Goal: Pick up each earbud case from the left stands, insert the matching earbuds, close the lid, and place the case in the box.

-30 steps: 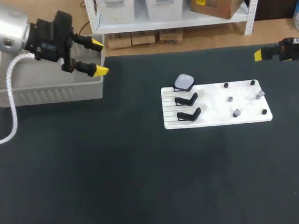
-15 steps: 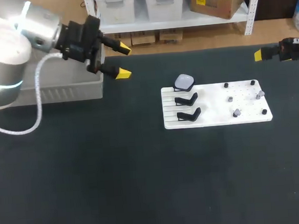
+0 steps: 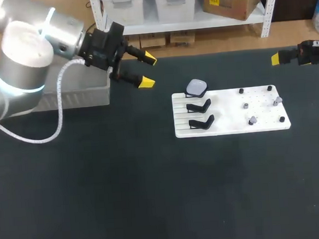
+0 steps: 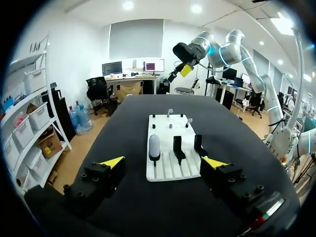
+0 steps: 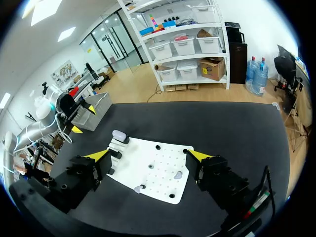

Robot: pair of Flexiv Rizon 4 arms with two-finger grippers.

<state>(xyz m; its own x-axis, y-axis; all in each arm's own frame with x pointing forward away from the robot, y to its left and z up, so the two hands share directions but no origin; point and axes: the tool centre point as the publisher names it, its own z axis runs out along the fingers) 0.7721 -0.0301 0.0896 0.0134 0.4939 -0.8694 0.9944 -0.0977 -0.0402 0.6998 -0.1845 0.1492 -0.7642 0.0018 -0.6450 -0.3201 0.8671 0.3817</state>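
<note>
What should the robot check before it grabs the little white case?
1. Left tool open: ok.
2. Case sitting on the board: ok.
3. Left tool above the case: not ok, it hangs beside the box, short of the board.
4. Nothing between tool and case: ok.
5. Case lid shut: cannot tell.
6. Right tool open, off the board: ok.

Nothing on the worktop (image 3: pixel 98 184) bears readable text, labels or numbers. The white board (image 3: pixel 227 114) ahead of the left pincer (image 3: pixel 148 71) and the earbud case (image 3: pixel 196 87) on it show plain surfaces.
</note>
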